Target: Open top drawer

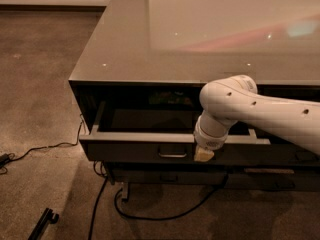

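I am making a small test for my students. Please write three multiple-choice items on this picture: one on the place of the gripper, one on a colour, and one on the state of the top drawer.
1. Where is the gripper?
A) at the front of the top drawer, just right of its handle
B) deep inside the drawer
C) far to the left of the drawer

2. What colour is the arm?
A) black
B) white
C) red

3. The top drawer is:
A) fully closed
B) removed altogether
C) pulled partly out

Answers:
1 A, it hangs at the drawer's front, beside the handle.
2 B, its shell is white.
3 C, the drawer's front stands forward and its inside shows.
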Controlling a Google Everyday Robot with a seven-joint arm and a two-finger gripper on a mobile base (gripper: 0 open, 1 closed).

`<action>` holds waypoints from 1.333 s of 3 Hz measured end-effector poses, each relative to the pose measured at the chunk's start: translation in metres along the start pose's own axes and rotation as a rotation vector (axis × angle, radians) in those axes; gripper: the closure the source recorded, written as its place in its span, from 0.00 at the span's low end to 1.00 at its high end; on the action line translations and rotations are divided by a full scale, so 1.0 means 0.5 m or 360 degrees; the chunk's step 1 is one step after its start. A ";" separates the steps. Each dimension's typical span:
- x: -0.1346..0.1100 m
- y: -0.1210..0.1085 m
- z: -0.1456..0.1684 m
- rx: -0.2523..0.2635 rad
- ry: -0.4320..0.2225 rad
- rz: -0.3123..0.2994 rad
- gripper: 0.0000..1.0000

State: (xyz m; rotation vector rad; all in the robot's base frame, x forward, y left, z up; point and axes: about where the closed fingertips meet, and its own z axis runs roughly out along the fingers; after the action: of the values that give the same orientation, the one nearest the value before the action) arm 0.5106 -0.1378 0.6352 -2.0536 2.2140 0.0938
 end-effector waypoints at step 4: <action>0.022 0.031 -0.006 -0.0033 0.0028 0.0075 0.36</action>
State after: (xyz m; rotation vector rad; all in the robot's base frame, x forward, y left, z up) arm 0.4941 -0.1481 0.6360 -2.0205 2.2819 0.1040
